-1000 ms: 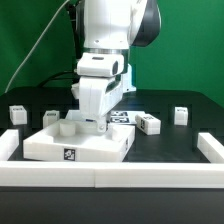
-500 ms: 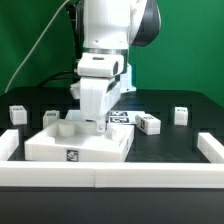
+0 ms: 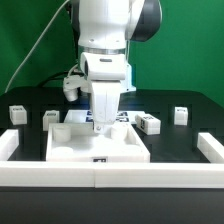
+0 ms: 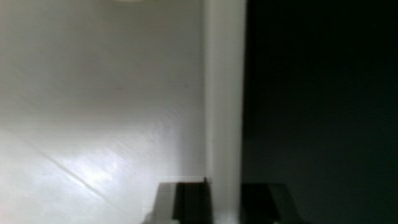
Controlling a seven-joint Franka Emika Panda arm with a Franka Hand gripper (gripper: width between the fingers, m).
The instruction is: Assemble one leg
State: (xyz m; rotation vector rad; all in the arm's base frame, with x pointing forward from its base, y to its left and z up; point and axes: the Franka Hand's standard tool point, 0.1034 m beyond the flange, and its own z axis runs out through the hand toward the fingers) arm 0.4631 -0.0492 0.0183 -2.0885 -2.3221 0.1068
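**Hand closed on the square part's rim; legs loose on the tabletop**

The hand (image 3: 105,123) points straight down over the far edge of the large white square part (image 3: 98,148). In the wrist view, the dark fingers (image 4: 180,202) stand on either side of the part's raised rim (image 4: 222,100), closed against it with no visible gap. The nearest leg (image 3: 150,123) stands untouched on the black tabletop (image 3: 175,142), just beside the part's far corner on the exterior view's right. A second leg (image 3: 180,115) stands farther right. A third leg (image 3: 52,117) and a fourth leg (image 3: 17,113) stand at the exterior view's left.
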